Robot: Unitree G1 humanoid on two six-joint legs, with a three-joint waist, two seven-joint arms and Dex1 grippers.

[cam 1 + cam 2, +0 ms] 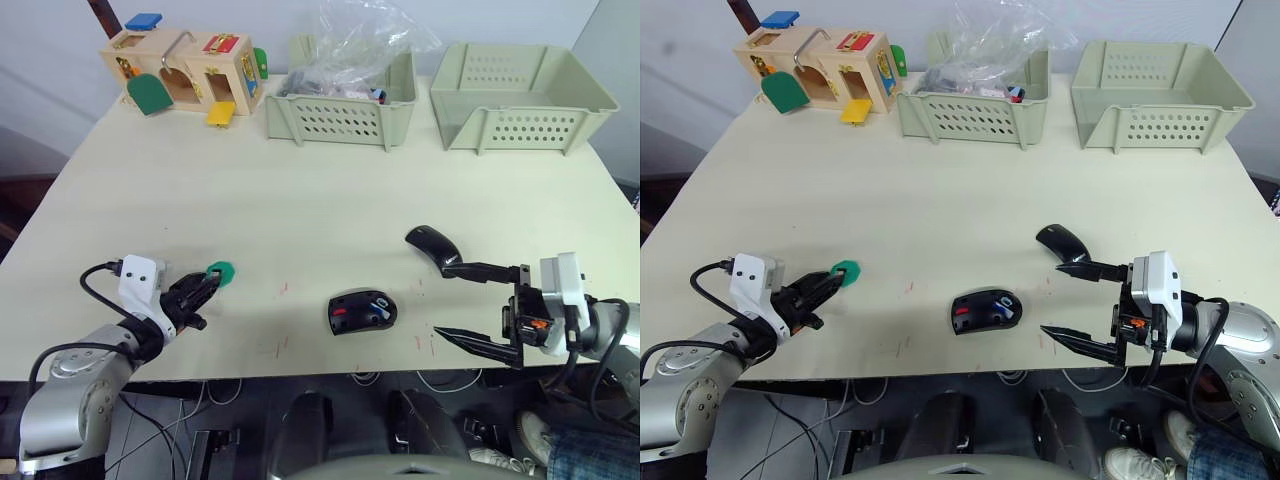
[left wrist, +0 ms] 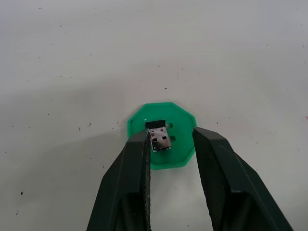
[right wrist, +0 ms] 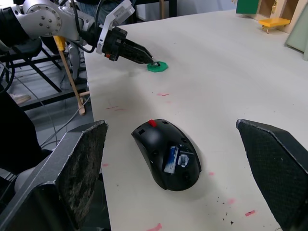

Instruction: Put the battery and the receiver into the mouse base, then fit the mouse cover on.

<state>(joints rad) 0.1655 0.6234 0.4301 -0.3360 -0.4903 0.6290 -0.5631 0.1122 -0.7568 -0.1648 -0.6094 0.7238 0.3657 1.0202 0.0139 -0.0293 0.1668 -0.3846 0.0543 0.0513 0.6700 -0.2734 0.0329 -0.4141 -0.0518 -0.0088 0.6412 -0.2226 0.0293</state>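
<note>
Left gripper (image 2: pixel 169 139) fingers spread around receiver (image 2: pixel 159 136) on green holder (image 2: pixel 162 143), near the surface's front-left edge. Risk: off-centre closing tips it. Right gripper (image 1: pixel 455 302) released beside mouse base (image 1: pixel 361 311).

Open bench (image 1: pixel 300 220) all round mouse base (image 1: pixel 361 311), approach clear from every side. Mouse cover (image 1: pixel 433 245) near right tool (image 1: pixel 480 307). Baskets (image 1: pixel 340 105) close together, far edge.

Head stereo pair overhead, wrist cameras close, sharing table (image 1: pixel 300 200)
</note>
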